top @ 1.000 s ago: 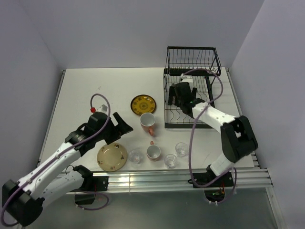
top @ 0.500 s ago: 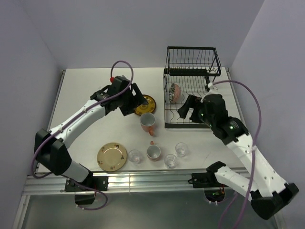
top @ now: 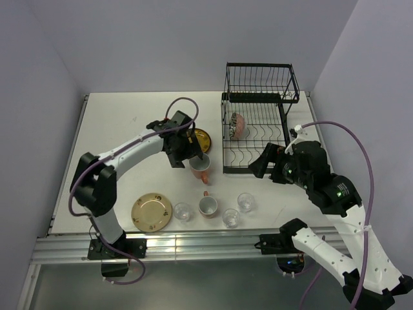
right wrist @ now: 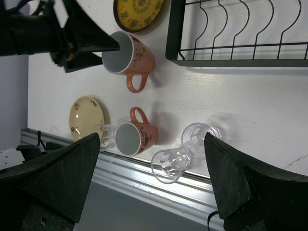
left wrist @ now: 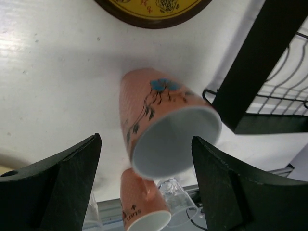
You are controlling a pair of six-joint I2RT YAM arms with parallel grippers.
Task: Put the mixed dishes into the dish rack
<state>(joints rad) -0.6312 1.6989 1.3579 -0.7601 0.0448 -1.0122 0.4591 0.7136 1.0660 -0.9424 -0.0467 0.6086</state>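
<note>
Left gripper (top: 191, 155) now over mug (top: 201, 166)

The upper mug (left wrist: 166, 130) is sitting in the gap ahead of the left gripper (left wrist: 145, 142), whose fingers are closing. The dish rack (left wrist: 262, 62) is crowding close on the right and the yellow plate (left wrist: 154, 7) is lying just beyond. Along the near edge of the bench (top: 110, 129), the tan plate (top: 151, 212), 3 glasses (top: 183, 211) and the second mug (top: 208, 205) are standing in a tight row, leaving narrow gaps. Bare bench is lying open to the left.
</note>
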